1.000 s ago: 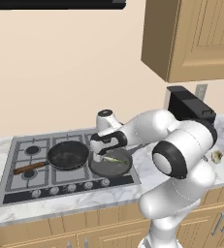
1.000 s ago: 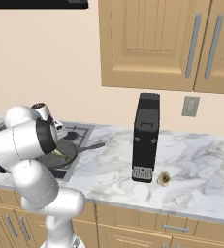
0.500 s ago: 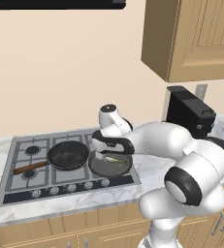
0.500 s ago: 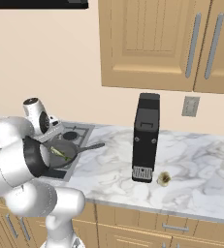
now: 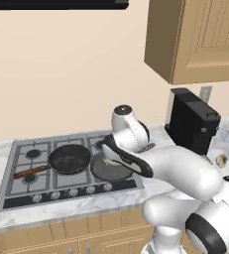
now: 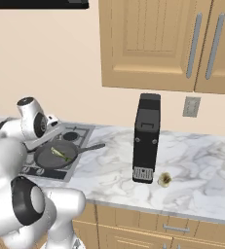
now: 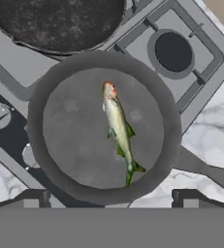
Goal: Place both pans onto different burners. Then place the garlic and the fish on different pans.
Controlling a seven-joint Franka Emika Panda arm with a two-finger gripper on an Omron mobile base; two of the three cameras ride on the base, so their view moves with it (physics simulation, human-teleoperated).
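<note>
Fish (image 7: 119, 131) lies mid-frame in the grey pan (image 7: 60, 160); my gripper (image 7: 108, 201) hangs above, fingers spread wide, empty; garlic (image 6: 164, 179) sits lower right by the coffee machine (image 6: 147, 138); I'd worry about clipping it swinging over.

A white marbled counter (image 6: 109, 170) is being shown carrying a grey steel cooktop (image 5: 17, 186). A black pan with a brown wooden handle (image 5: 69, 158) is being carried on the middle burner, and a dark grey pan (image 7: 104, 131) on a burner just beside it, at the cooktop's right. Further right on the counter, a tall black appliance (image 6: 147, 138) is standing upright, with a small whitish garlic bulb (image 6: 164, 179) lying just beside it.
</note>
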